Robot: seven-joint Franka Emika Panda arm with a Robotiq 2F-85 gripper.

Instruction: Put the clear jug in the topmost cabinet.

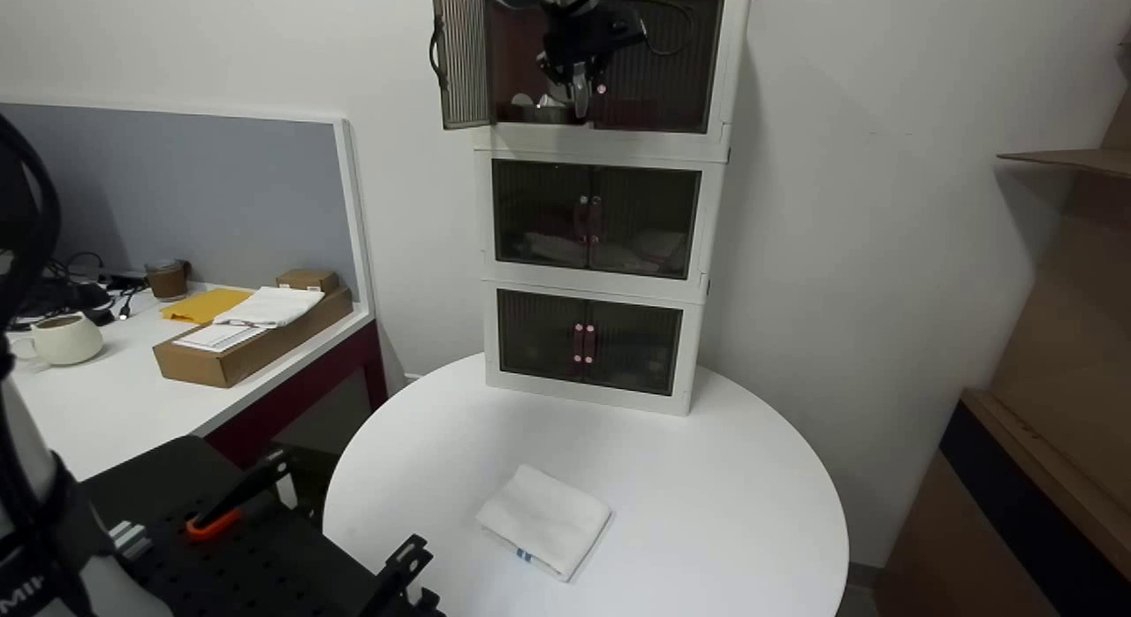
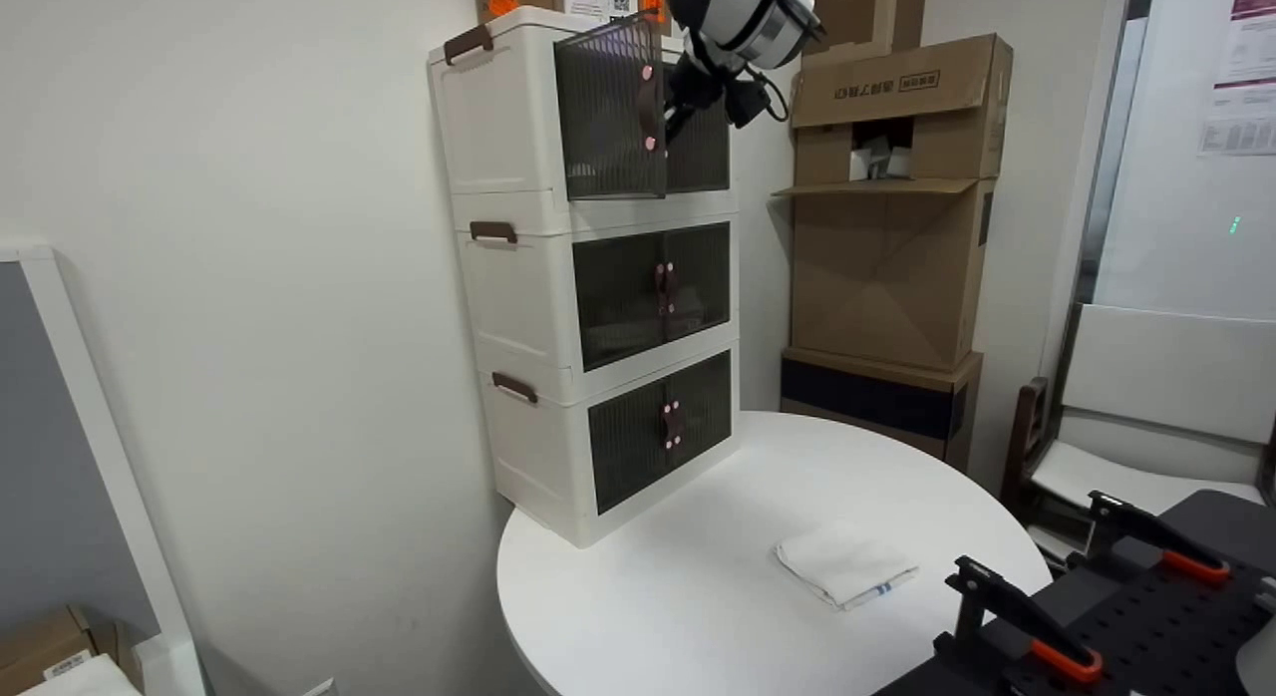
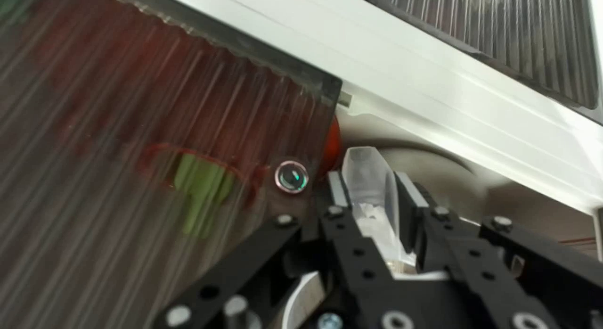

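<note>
The topmost cabinet (image 1: pixel 610 140) is the highest compartment of the white tower; it also shows in an exterior view (image 2: pixel 493 118). One dark ribbed door (image 1: pixel 464 60) stands swung outward, and the other door (image 1: pixel 667 64) is closed. My gripper (image 1: pixel 573 67) is at the open doorway, beside the closed door's free edge. In the wrist view, the gripper (image 3: pixel 374 192) is shut on the clear jug (image 3: pixel 369 176), whose see-through end sticks out between the fingers. The jug also shows below the gripper in an exterior view (image 1: pixel 580 94). I cannot tell how far inside it is.
Bowl-like dishes (image 1: pixel 543 111) sit inside the topmost compartment; a pale rounded one (image 3: pixel 428 173) is close to the jug. Red and green shapes (image 3: pixel 200 192) show through the closed door, which has a round stud (image 3: pixel 291 177). A folded white cloth (image 1: pixel 548 520) lies on the round table.
</note>
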